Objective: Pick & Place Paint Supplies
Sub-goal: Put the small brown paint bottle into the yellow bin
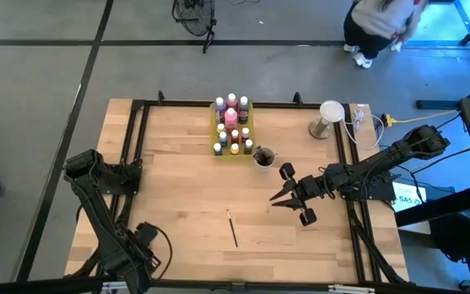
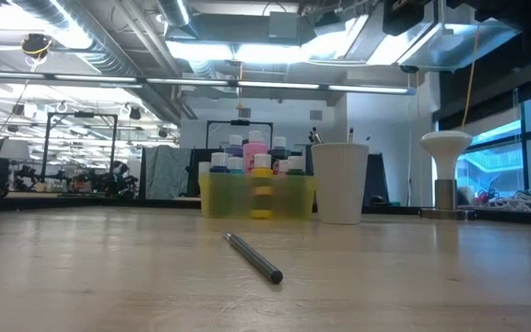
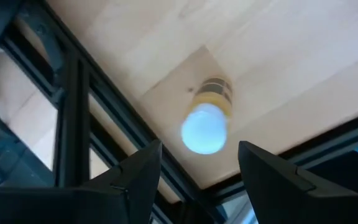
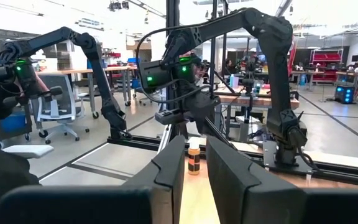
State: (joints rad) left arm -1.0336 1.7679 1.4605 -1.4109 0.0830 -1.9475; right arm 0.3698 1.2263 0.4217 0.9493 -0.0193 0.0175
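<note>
A translucent yellow tray (image 1: 232, 147) at the table's far middle holds several small paint bottles (image 1: 231, 114); it also shows in the low view (image 2: 256, 195). Beside it stands a round cup (image 1: 263, 155) with brushes in it. One dark brush (image 1: 231, 227) lies flat on the wood, also in the low view (image 2: 254, 257). A white-capped bottle with a yellow label (image 3: 207, 118) stands upright near the table's near left corner. My left gripper (image 3: 197, 149) hangs open above it, touching nothing. My right gripper (image 1: 277, 198) is right of the table's middle, pointing left, narrowly open and empty.
A white round-topped stand (image 1: 330, 114) and loose cables (image 1: 365, 122) are at the far right corner. The black frame rails (image 3: 79, 106) run along the table's edges close to the white-capped bottle. A person (image 1: 382, 24) stands beyond the far right of the table.
</note>
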